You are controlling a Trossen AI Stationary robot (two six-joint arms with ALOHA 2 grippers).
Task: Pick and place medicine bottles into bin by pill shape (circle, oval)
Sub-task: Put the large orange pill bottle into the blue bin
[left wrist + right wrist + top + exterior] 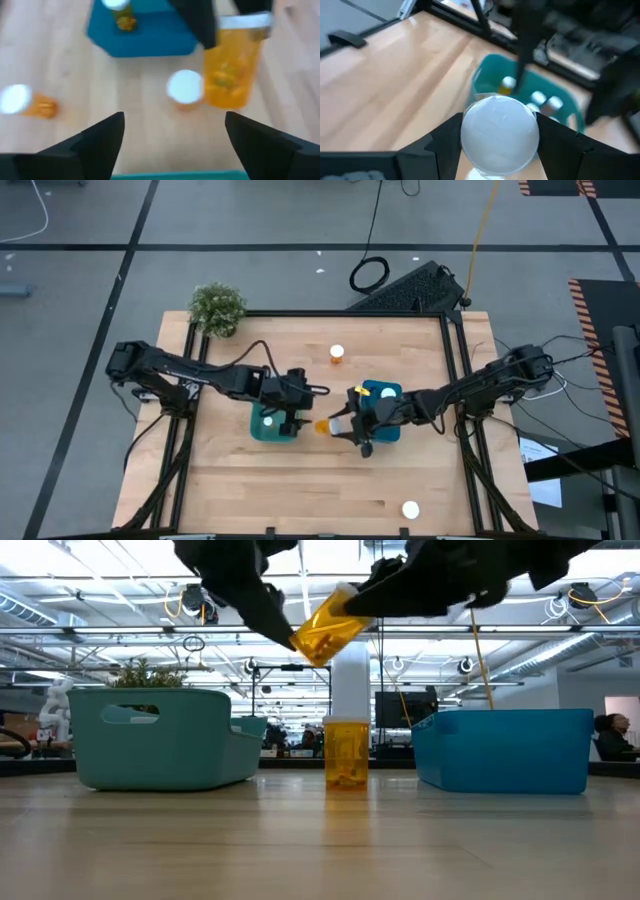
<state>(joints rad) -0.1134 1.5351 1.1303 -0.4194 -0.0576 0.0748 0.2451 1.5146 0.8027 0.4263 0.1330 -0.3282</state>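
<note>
No label readable; my right gripper (345, 426) clamps a tilted orange bottle (326, 426) between the bins, left gripper (292, 418) spread open beside it

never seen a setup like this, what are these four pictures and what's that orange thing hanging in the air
Two dark robot arms work at a wooden table. One picture looks straight down from above, one looks level across the tabletop, and the last two come from cameras on each arm's wrist.

The orange thing is a medicine bottle with a white cap, held tilted above the table by the right end effector, between the two bins. The left end effector is open and empty, over the teal bin, which already holds bottles. A blue bin sits to the right. Loose bottles stand on the table, one near the far edge and one near the front edge. A small potted plant sits at the corner.
</note>
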